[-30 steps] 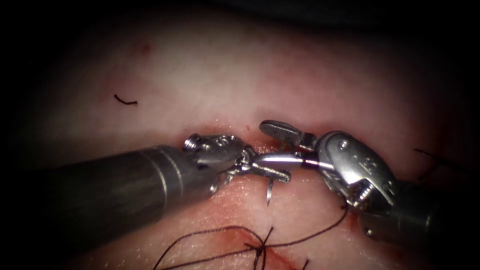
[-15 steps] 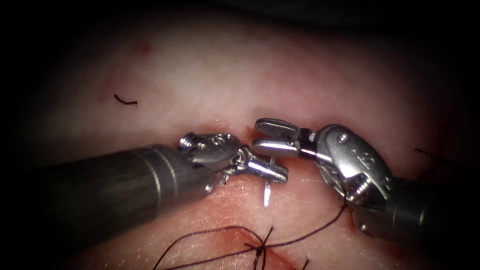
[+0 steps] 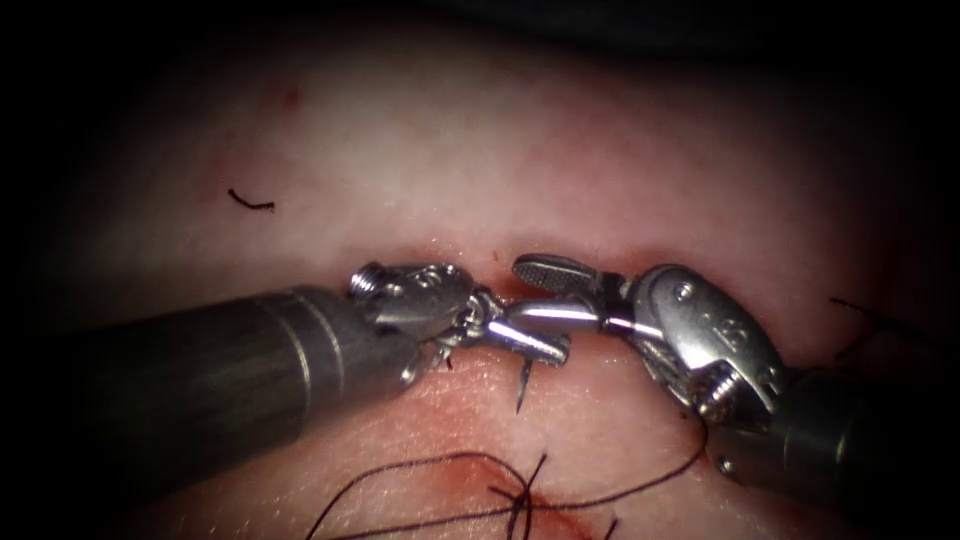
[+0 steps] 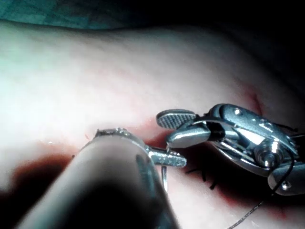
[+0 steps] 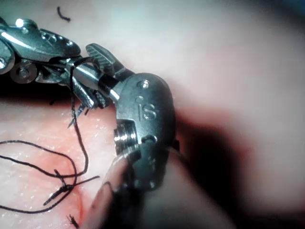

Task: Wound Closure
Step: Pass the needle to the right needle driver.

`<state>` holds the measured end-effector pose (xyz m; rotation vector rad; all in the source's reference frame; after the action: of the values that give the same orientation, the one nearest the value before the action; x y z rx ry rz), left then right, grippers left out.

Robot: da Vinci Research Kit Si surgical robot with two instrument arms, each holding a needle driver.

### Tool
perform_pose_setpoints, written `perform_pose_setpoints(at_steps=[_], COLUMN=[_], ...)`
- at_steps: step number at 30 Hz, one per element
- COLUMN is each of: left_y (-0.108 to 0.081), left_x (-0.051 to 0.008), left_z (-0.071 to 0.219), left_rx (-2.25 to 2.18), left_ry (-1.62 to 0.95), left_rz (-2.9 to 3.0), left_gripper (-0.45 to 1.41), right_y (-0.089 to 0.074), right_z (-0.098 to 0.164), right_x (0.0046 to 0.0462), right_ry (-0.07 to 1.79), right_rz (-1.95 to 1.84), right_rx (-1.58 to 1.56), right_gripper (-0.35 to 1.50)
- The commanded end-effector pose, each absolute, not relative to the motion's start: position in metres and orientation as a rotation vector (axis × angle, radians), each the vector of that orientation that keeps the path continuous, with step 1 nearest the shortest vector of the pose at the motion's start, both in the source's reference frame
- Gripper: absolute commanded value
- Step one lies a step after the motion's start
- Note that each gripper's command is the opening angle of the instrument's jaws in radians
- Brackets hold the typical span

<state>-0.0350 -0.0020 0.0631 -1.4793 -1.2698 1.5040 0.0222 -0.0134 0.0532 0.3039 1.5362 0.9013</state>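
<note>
Needle point(image 3: 522, 382): at frame centre over the tissue point(image 3: 480, 150), tip pointing down and free, body clamped in the left hand point(image 3: 535, 343); right hand point(image 3: 553, 290) spread apart, empty, just above; thread point(image 3: 440, 480) below.

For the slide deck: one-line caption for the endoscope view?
Left tool grips the needle, tip pointing down, clear of the tissue; right tool open and empty beside it; knotted thread below.

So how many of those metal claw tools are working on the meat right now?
2. The left claw comes from the left, shut on the needle over the tissue. The right claw comes from the right, open, holding nothing.
</note>
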Motion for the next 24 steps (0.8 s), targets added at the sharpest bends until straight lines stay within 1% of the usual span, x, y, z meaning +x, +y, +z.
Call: perform_pose_setpoints(at_steps=[1,3,5,7,9,11,13,16,20,24], left_y=[-0.0015,-0.0015,-0.0015,-0.0015,-0.0015,-0.0015,-0.0015,-0.0015,-0.0016,-0.0017], left_x=[-0.0356,-0.0356,-0.0356,-0.0356,-0.0356,-0.0356,-0.0356,-0.0355,-0.0353,-0.0352], left_z=[0.0636,0.0636,0.0636,0.0636,0.0636,0.0636,0.0636,0.0635,0.0634,0.0633], left_rx=[-1.485,-1.488,-1.494,-1.506,-1.512,-1.523,-1.542,-1.546,-1.546,-1.547], left_ry=[-1.269,-1.269,-1.268,-1.266,-1.265,-1.263,-1.257,-1.260,-1.263,-1.267], left_rz=[1.504,1.502,1.496,1.486,1.480,1.470,1.451,1.448,1.448,1.448], left_gripper=[-0.45,-0.45,-0.45,-0.45,-0.45,-0.45,-0.45,-0.45,-0.45,-0.45], right_y=[-0.0134,-0.0134,-0.0134,-0.0134,-0.0135,-0.0137,-0.0138,-0.0138,-0.0139,-0.0138], right_z=[0.0536,0.0535,0.0534,0.0533,0.0533,0.0534,0.0535,0.0535,0.0534,0.0534], right_x=[0.0230,0.0229,0.0229,0.0229,0.0229,0.0229,0.0229,0.0229,0.0231,0.0230], right_ry=[1.542,1.552,1.563,1.593,1.601,1.625,1.647,1.655,1.658,1.652], right_rz=[0.902,0.906,0.914,0.925,0.932,0.941,0.957,0.964,0.965,0.964], right_rx=[0.303,0.299,0.299,0.280,0.270,0.250,0.225,0.216,0.214,0.217], right_gripper=[0.22,0.15,0.15,0.22,0.22,0.32,0.37,0.31,0.32,0.26])
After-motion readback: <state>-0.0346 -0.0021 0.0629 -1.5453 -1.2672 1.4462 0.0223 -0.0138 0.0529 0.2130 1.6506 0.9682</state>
